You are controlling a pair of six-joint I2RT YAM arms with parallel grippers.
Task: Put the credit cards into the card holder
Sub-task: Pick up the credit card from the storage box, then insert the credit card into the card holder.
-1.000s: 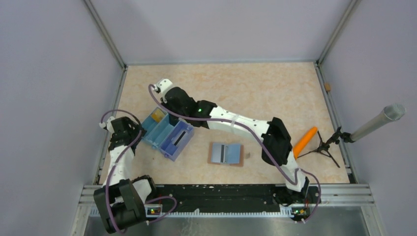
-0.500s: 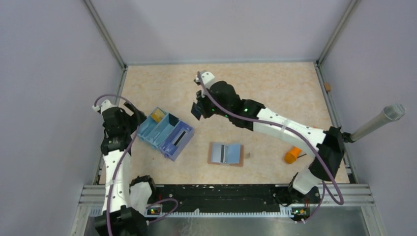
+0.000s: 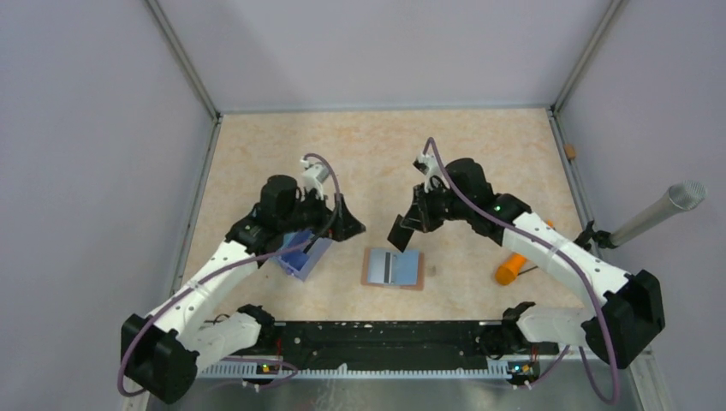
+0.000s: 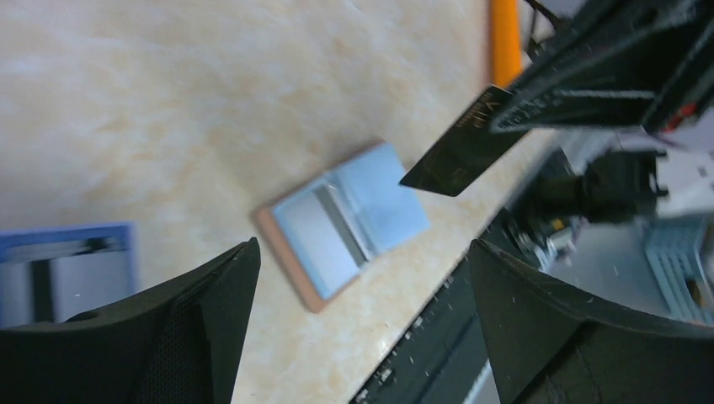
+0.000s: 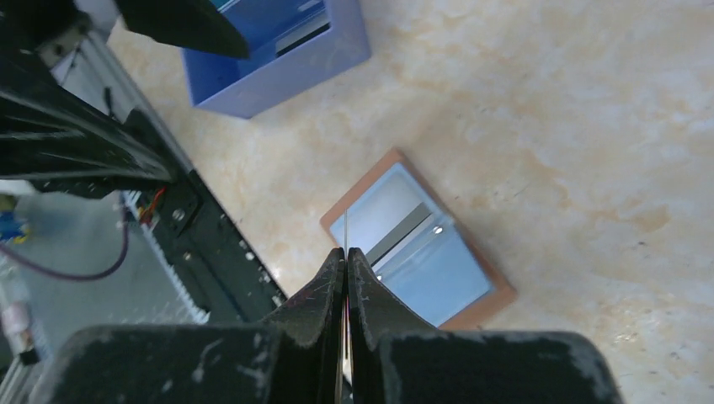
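The brown card holder [image 3: 394, 268] lies open and flat on the table, with light blue cards in both halves. It also shows in the left wrist view [image 4: 341, 223] and the right wrist view [image 5: 421, 248]. My right gripper [image 3: 402, 229] is shut on a thin dark credit card [image 4: 459, 147] and holds it well above the holder's far edge. In the right wrist view the card [image 5: 346, 229] shows edge-on between the shut fingers [image 5: 370, 290]. My left gripper [image 3: 349, 228] is open and empty, left of the holder and above the table.
A blue compartment box [image 3: 301, 254] stands left of the holder, partly under my left arm, and shows in the right wrist view [image 5: 278, 50]. An orange carrot-shaped object [image 3: 511, 268] lies at the right by a microphone stand [image 3: 659, 212]. The black rail [image 3: 385, 338] runs along the near edge.
My right gripper has swung from the blue box to above the card holder, carrying the dark card. My left arm has swung in from the far left, over the box, toward the holder.
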